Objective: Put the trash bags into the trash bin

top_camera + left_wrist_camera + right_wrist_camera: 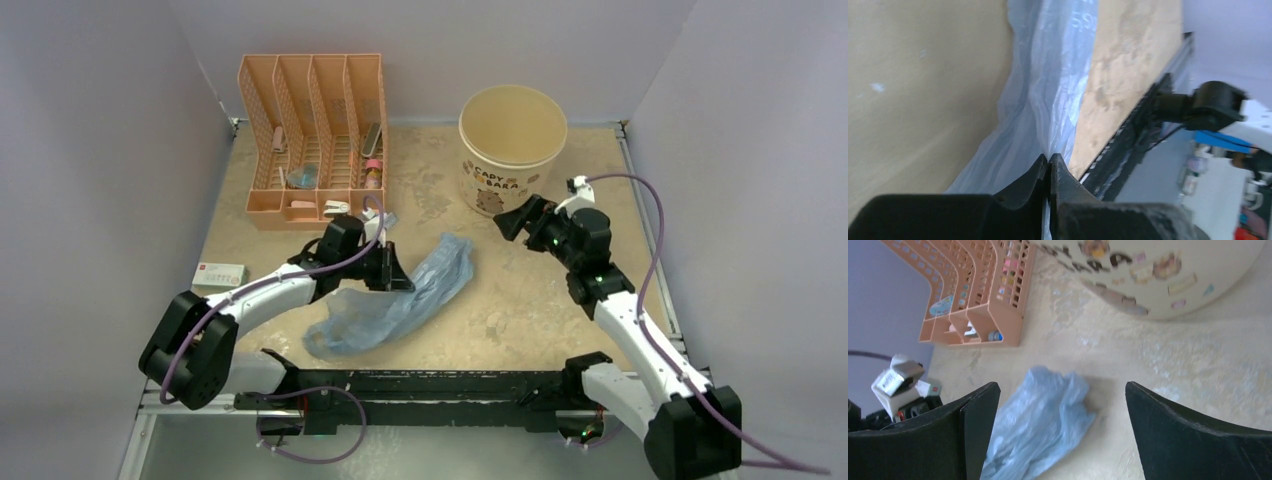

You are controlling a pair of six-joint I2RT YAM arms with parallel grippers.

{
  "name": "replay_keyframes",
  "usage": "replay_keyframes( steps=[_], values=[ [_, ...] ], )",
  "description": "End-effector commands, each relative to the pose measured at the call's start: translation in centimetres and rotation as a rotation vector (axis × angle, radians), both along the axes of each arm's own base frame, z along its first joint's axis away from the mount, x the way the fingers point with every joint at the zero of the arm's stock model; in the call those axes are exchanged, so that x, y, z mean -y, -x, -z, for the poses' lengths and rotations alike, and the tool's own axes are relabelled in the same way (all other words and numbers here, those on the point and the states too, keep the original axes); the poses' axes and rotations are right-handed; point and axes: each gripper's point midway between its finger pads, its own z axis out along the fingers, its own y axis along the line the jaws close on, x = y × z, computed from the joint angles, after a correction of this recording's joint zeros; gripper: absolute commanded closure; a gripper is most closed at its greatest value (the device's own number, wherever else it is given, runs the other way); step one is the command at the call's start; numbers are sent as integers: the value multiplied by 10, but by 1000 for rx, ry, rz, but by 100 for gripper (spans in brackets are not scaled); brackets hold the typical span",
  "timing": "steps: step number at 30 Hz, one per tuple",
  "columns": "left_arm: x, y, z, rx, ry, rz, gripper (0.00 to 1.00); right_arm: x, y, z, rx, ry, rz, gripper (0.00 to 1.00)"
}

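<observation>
**Mia:** Where is the trash bag (430, 285)?

**Ben:** It lies on the tabletop (520, 310), in the middle, between the two arms. It is thin, light blue and all crinkly. One end points to the near left and the other end points to the far right.

**Mia:** Is anything holding it?

**Ben:** Yes. The left fingers (1049, 167) are shut tight on it. They pinch a fold on the bag's left side, and the thin plastic is squeezed between the two tips.

**Mia:** And the right fingers (515, 215)?

**Ben:** They are spread wide apart and hold nothing. They are to the right of the bag, just beside the near side of the trash bin (505, 190). They do not touch the bag.

**Mia:** Where does the bin stand?

**Ben:** At the far side of the tabletop, a bit to the right. It is round and cream, and it stands upright with its top open. It has brown letters and little pictures on its side.

**Mia:** Is the bag in the bin?

**Ben:** No. The bag is out on the tabletop, apart from the bin, on its near left.

**Mia:** What else is there?

**Ben:** An orange rack (310, 130) stands at the far left with small things in its slots. A small white box (220, 273) lies at the left edge, beside the left arm.
</observation>
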Motion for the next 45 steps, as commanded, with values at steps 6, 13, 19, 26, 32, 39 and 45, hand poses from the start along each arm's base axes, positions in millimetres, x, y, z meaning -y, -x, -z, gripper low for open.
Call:
replay_keyframes(
  steps=[6, 13, 19, 26, 32, 39, 45],
  values=[
    [35, 12, -82, -174, 509, -91, 100, -17, 55, 29, -148, -214, -67, 1],
    [9, 18, -51, -162, 376, -218, 25, -41, 73, 42, -197, -300, -225, 1],
    [-11, -5, -78, 141, 117, -148, 12, -42, 72, 80, -341, -293, -207, 3],
    [3, 23, -67, 131, 81, 211, 19, -28, 75, 111, -394, -229, -120, 17],
    [23, 43, -51, 47, 161, 333, 26, -33, 84, 124, -376, -223, -187, 38],
    [39, 66, -35, 8, 164, 410, 26, -46, 66, 134, -418, -227, -235, 57],
    [48, 64, -12, -48, 131, 371, 37, -71, 43, 125, -423, -223, -299, 74]
  ],
)
